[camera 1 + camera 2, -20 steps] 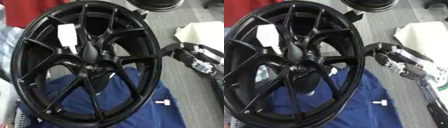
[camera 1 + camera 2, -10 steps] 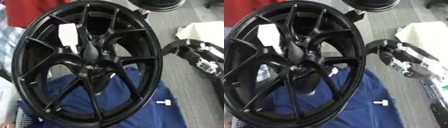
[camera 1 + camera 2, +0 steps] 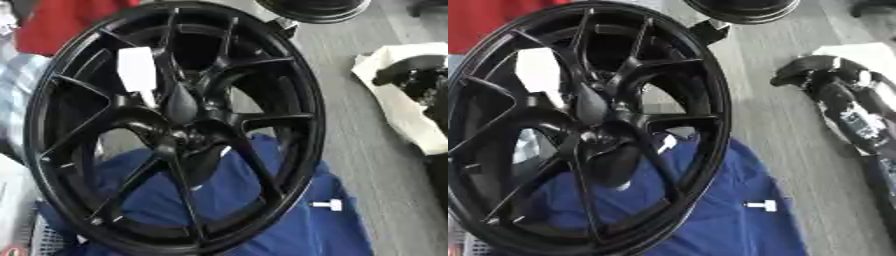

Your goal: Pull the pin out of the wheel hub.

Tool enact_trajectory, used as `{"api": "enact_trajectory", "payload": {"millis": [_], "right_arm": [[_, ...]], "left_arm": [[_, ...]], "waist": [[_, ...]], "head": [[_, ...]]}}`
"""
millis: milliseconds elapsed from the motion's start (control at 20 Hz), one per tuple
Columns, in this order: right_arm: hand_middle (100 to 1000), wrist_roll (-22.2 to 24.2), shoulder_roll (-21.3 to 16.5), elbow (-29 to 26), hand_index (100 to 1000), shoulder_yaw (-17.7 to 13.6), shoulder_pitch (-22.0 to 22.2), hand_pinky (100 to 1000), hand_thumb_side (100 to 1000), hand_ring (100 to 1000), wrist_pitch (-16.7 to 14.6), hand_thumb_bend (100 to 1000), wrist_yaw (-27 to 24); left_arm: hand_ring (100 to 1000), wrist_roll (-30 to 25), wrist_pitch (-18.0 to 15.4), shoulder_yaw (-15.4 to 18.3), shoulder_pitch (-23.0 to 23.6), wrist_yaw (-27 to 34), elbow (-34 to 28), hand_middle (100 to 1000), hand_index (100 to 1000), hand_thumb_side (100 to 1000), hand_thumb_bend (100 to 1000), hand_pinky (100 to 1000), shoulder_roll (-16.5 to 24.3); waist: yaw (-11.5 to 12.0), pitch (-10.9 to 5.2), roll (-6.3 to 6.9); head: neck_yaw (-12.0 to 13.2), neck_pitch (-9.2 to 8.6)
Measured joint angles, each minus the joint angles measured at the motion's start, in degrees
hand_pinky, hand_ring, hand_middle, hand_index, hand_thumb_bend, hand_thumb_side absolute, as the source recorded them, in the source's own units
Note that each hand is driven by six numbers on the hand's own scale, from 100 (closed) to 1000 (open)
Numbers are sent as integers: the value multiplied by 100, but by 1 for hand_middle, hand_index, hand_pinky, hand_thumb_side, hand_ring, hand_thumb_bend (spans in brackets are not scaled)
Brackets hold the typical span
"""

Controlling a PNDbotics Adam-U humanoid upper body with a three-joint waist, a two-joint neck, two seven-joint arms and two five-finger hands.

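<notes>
Nearby, small white pin (image 3: 327, 204) on blue cloth (image 3: 262, 220) beside wheel hub (image 3: 175, 127); right robot hand (image 3: 833, 87) state unclear.

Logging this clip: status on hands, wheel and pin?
Right hand off to the right of the wheel, clear of it, grip unclear. Left hand barely in view. Small white pin lies on the blue cloth, outside the hub. Nothing in the way.

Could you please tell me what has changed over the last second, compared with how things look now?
The right hand has drawn back to the right, away from the wheel's rim, and it holds nothing. The wheel stands as before on the blue cloth, and the small white pin lies where it lay.
</notes>
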Motion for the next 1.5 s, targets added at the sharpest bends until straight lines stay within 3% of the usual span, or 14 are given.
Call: {"api": "enact_trajectory", "payload": {"millis": [100, 200, 250, 500, 1100, 1500], "right_arm": [[771, -9, -2, 0, 839, -7, 27, 1000, 539, 807, -11, 100, 18], [770, -7, -3, 0, 839, -7, 43, 1000, 540, 806, -8, 100, 52], [769, -4, -3, 0, 838, -6, 43, 1000, 540, 806, -4, 100, 65], [768, 16, -3, 0, 838, 15, 43, 1000, 545, 805, 69, 100, 144], [767, 58, -2, 0, 838, 61, 40, 1000, 550, 803, 180, 100, 250], [766, 81, 1, 0, 838, 91, 37, 1000, 554, 802, 223, 100, 315]], "left_arm": [[853, -338, 87, -263, -266, -292, 114, 800, 906, 577, 213, 928, -91], [857, -559, 182, -554, -495, -603, 292, 803, 907, 593, 241, 930, -235], [859, -616, 233, -696, -601, -753, 396, 805, 910, 644, 276, 931, -316], [856, -687, 353, -1223, -884, -1286, 888, 802, 906, 687, 276, 927, -672], [839, -670, 371, -1588, -1092, -1235, 1612, 765, 870, 763, 222, 903, -1054], [862, -733, 250, -1833, -1160, -1150, 1973, 798, 885, 744, 423, 921, -1206]], "waist": [[2, -6, 13], [4, -6, 25], [8, -6, 36], [14, -6, 56], [35, -5, 72], [26, 12, 74]], "head": [[-47, -3], [-105, -7], [-126, -9], [-132, -94], [-69, -90], [-21, -48]]}}
